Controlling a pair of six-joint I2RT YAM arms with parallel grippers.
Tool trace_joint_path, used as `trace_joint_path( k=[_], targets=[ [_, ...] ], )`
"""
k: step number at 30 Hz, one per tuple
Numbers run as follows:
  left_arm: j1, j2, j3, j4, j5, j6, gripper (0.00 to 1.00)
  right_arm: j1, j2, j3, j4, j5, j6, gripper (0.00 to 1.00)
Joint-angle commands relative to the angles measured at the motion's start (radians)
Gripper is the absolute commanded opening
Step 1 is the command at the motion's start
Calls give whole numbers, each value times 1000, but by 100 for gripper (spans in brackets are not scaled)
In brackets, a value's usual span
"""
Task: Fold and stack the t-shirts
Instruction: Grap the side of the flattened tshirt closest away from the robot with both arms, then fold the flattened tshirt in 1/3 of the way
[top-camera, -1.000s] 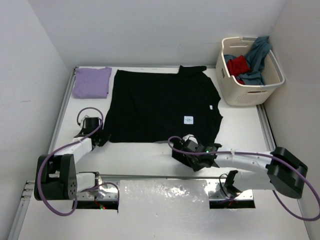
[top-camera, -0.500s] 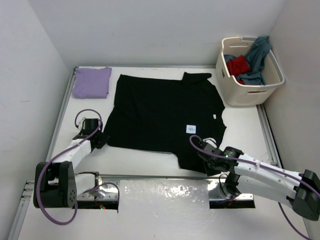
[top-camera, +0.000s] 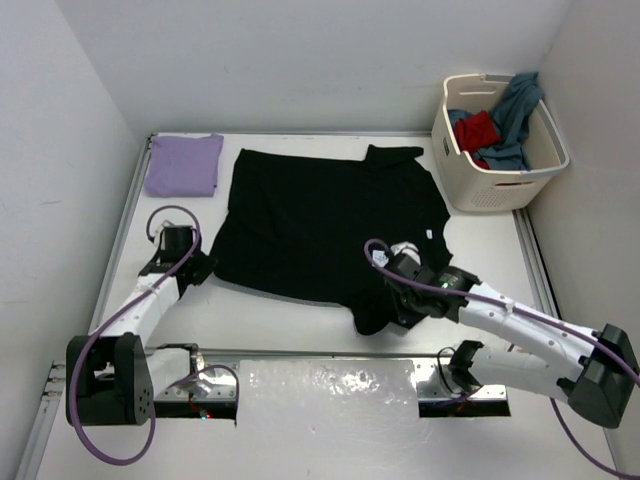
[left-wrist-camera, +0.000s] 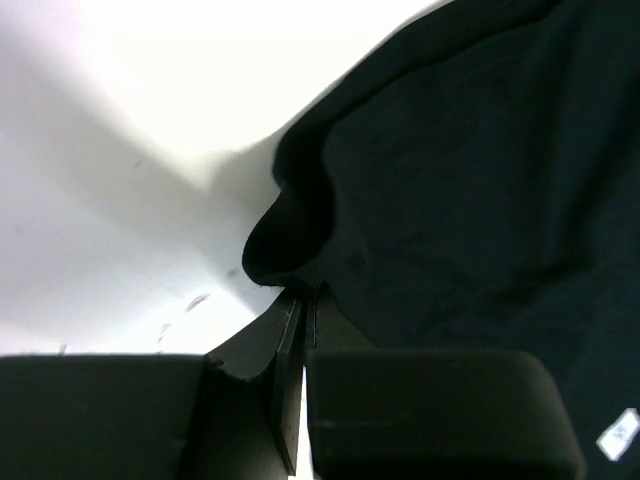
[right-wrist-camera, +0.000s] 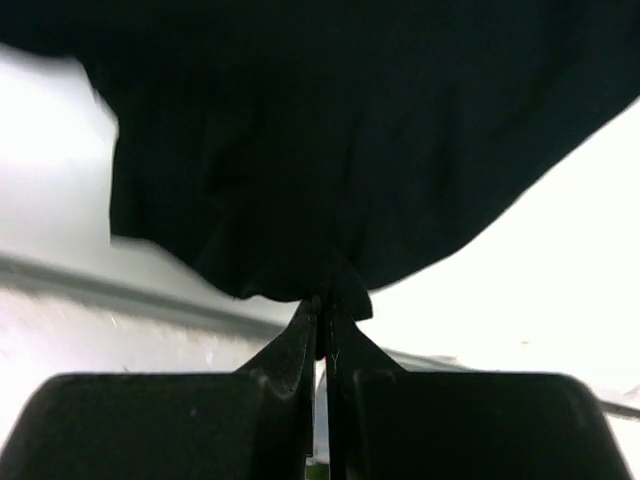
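Observation:
The black t-shirt (top-camera: 320, 220) lies spread over the middle of the table, its near right corner bunched and lifted. My left gripper (top-camera: 205, 268) is shut on the shirt's near left corner (left-wrist-camera: 290, 250); its jaws meet around the cloth (left-wrist-camera: 305, 300). My right gripper (top-camera: 385, 305) is shut on the near right hem, and the black cloth (right-wrist-camera: 330, 180) hangs from its closed fingertips (right-wrist-camera: 322, 305). A folded lavender t-shirt (top-camera: 183, 164) rests at the back left. The red t-shirt (top-camera: 477, 130) and the teal t-shirt (top-camera: 515, 110) sit in the basket.
The cream laundry basket (top-camera: 500, 185) stands at the back right corner. A metal rail (top-camera: 125, 225) runs along the table's left edge and another (top-camera: 535, 260) along the right. A shiny plastic sheet (top-camera: 325, 395) lies between the arm bases.
My right gripper has swung right and then back toward the middle, dragging the shirt's near right hem with it and bunching it. The left gripper has shifted slightly back, still holding its corner.

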Motion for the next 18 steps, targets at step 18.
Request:
trace_joint_path(
  k=[18],
  targets=[
    [-10,284,377,122,26,15,0,-354,205,343,92,105,-281,0]
  ],
)
